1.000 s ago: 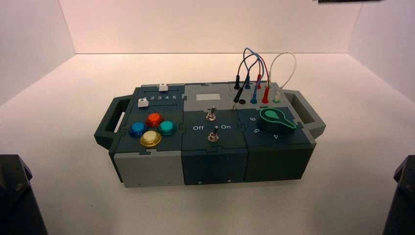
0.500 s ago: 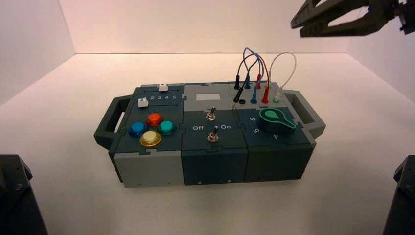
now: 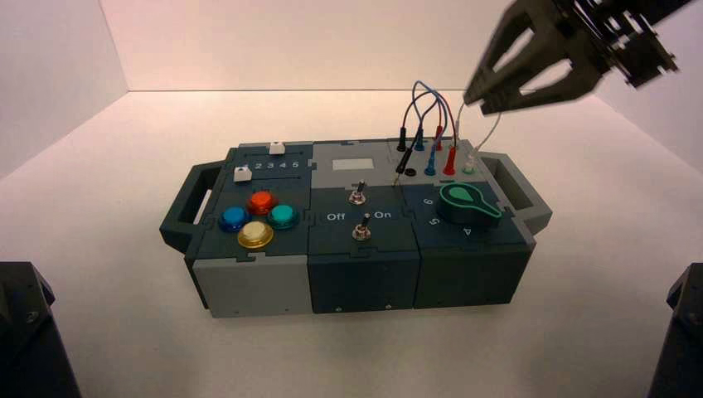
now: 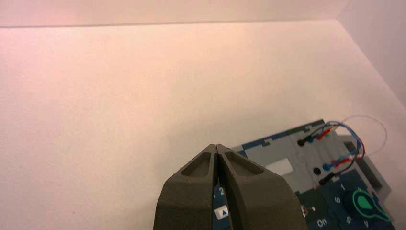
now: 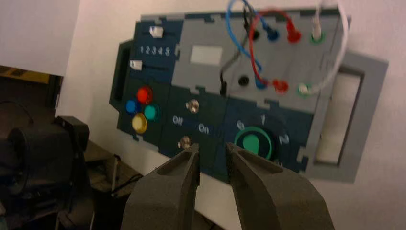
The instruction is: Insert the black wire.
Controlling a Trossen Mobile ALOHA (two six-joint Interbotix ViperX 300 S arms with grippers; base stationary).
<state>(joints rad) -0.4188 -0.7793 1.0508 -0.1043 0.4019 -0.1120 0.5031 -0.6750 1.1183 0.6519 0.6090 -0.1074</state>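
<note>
The thin dark black wire (image 3: 412, 112) loops up over the grey socket panel (image 5: 287, 62) at the far right of the box. One of its slim black plugs stands in a far-row socket, while the other black plug (image 3: 400, 167) lies loose, tilted on the panel with its bare metal pin pointing toward the toggle section, just beside an open black socket (image 5: 244, 80) in the near row. Next to it along the panel sit the blue-plugged lead (image 5: 261, 82), the red-plugged lead (image 5: 280, 85) and the white lead (image 5: 335, 57), all seated in both rows.

The dark right gripper (image 3: 485, 98) hangs in the air above the far right corner of the box, over the white lead, its fingers spread apart and holding nothing. In front of the panel is the round green knob (image 3: 466, 201), with two metal toggle switches (image 3: 357, 196) to its left and a cluster of red, blue, teal and yellow round buttons (image 3: 259, 218) beyond those. The left gripper (image 4: 216, 149) is moving off to the left, fingers pressed together and empty.
</note>
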